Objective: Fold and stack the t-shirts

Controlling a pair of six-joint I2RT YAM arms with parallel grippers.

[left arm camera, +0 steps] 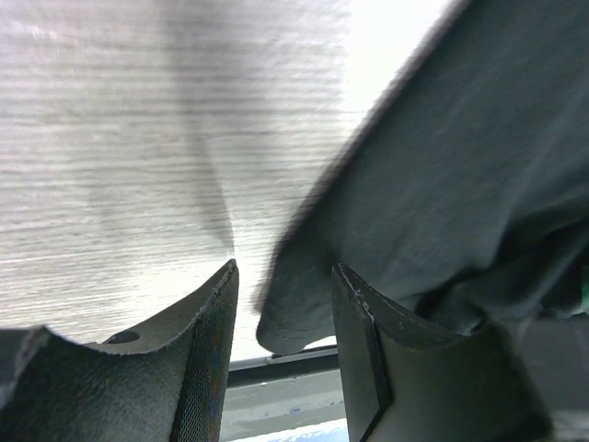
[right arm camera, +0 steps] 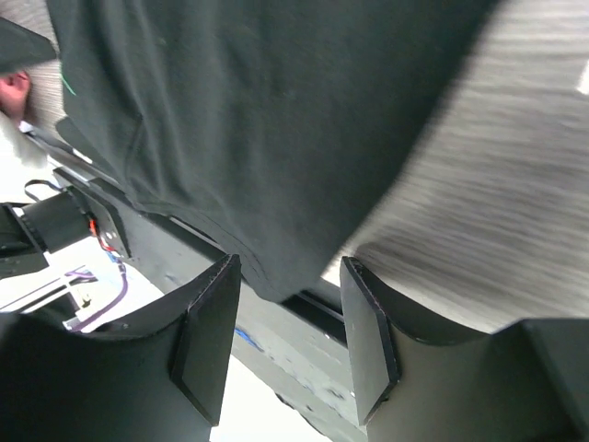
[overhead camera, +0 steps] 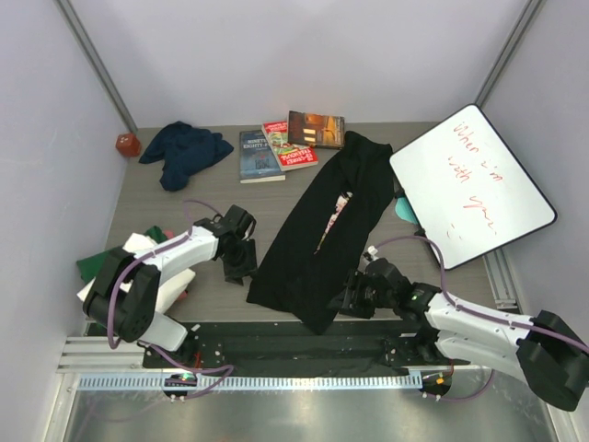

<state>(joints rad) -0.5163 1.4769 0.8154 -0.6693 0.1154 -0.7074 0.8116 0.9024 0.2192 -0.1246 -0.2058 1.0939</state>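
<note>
A large black t-shirt point(overhead camera: 331, 230) with a strip of pink-and-white print lies folded lengthwise down the middle of the table. My left gripper point(overhead camera: 241, 269) stands open at its near left edge. In the left wrist view a hem corner point(left arm camera: 299, 318) sits between the open gripper point(left arm camera: 283, 272) fingers, unpinched. My right gripper point(overhead camera: 352, 299) is open at the near right edge. In the right wrist view the shirt's corner point(right arm camera: 276, 267) hangs between that gripper's point(right arm camera: 291, 262) apart pads. A navy t-shirt point(overhead camera: 184, 152) is crumpled at the back left. Folded white point(overhead camera: 147, 253) and green point(overhead camera: 90, 267) t-shirts lie far left.
Three books point(overhead camera: 285, 145) lie at the back centre. A whiteboard point(overhead camera: 469, 184) with red writing leans at the right, over a teal mat point(overhead camera: 405, 208). A small red object point(overhead camera: 127, 145) sits in the back left corner. A black rail point(overhead camera: 294, 345) runs along the near edge.
</note>
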